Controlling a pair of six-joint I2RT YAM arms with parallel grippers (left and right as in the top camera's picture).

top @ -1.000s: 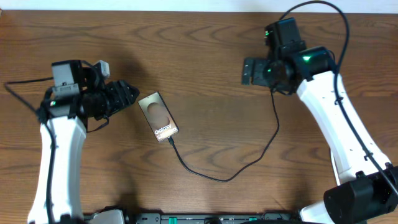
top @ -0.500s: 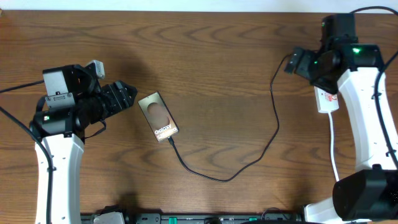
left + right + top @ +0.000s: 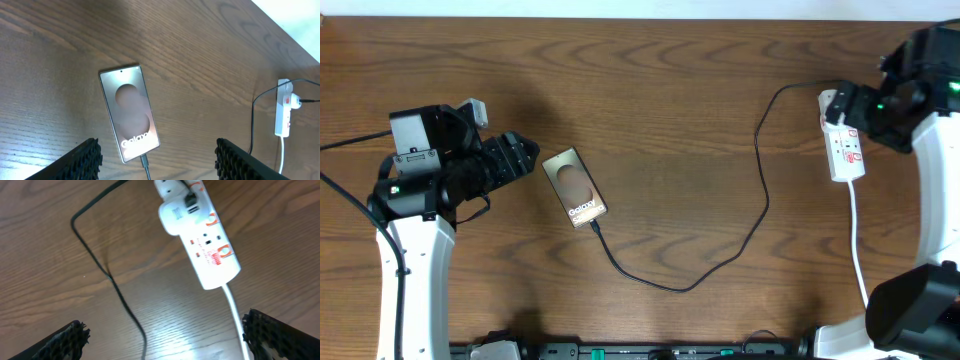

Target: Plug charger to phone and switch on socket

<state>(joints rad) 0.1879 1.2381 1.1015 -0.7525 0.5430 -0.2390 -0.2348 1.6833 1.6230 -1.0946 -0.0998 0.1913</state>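
both my jaws stand wide and empty — left gripper (image 3: 160, 165) with the phone (image 3: 130, 112) just ahead, charger (image 3: 766, 205) seemingly seated in its near end, right gripper (image 3: 170, 340) with the socket (image 3: 200, 235) ahead — so a glancing press on the switch could skid the socket and tug the plug loose.

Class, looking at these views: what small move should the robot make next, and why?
Probably lower the right gripper toward the socket's red-marked switches. The charger seems seated in the phone's lower edge and runs to the socket; the right fingers stand open above it, so only switching on appears left.
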